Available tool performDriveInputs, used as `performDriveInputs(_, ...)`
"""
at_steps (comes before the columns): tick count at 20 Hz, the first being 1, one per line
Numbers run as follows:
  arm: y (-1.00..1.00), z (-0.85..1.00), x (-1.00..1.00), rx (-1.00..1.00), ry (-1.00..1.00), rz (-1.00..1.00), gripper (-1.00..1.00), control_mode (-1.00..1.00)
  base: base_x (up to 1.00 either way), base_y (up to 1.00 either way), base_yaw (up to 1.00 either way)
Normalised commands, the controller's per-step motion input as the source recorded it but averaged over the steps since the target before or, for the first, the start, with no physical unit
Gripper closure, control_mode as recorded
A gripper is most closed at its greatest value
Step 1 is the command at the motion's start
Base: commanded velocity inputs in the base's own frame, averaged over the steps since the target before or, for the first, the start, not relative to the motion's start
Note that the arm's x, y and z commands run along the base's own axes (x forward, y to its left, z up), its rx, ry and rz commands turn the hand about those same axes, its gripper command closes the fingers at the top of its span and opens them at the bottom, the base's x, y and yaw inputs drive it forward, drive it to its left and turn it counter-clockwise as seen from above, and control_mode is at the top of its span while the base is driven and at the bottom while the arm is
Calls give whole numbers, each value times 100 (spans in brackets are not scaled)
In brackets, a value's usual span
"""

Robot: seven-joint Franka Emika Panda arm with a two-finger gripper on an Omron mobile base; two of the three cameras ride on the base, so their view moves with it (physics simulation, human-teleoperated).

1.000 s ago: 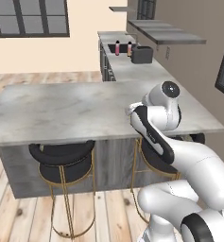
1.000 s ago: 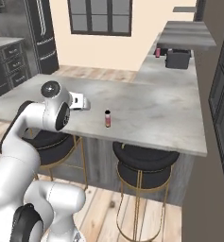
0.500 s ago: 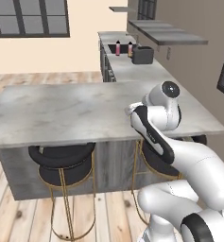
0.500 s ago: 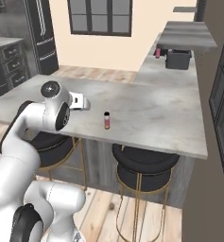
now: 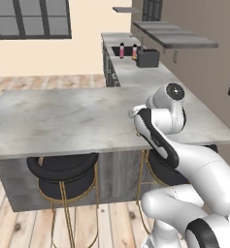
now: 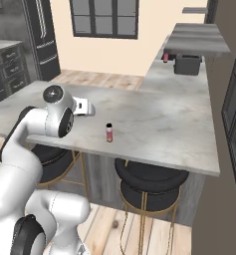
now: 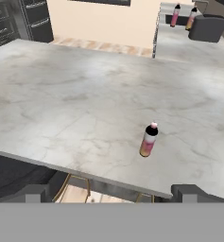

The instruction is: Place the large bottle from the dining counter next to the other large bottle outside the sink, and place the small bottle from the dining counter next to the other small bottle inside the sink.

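Note:
A small bottle (image 7: 149,140) with a black neck and pink-orange body stands upright near the front edge of the grey marble dining counter (image 7: 75,94). The right base view shows this bottle (image 6: 109,132) too. My gripper (image 7: 111,191) hovers back from the counter's front edge, open, with nothing between its fingertips (image 7: 34,193). It is up beside the arm's head joint (image 6: 91,109), left of the bottle and apart from it. Two more bottles (image 7: 175,15) (image 7: 192,17) stand on the far counter. The large bottle of the dining counter is out of view.
A dark boxy appliance (image 6: 187,64) sits on the far counter beside those bottles (image 5: 122,50). Black stools with gold legs (image 5: 62,174) (image 6: 149,182) stand under the dining counter's front edge. A shelf (image 5: 177,38) hangs on the right wall.
The whole picture has shifted slightly, so the camera has moved a little. The arm's pose, the open gripper and the bottle look unchanged.

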Motion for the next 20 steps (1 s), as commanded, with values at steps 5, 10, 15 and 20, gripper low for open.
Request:
performDriveInputs(5,0,0,0,0,0,0,-100,100,33,-5,0)
performDriveInputs(10,0,0,0,0,0,0,-100,100,29,-4,0)
performDriveInputs(15,0,0,0,0,0,0,-100,100,28,-5,0)
performDriveInputs(20,0,0,0,0,0,0,-100,100,33,-7,0)
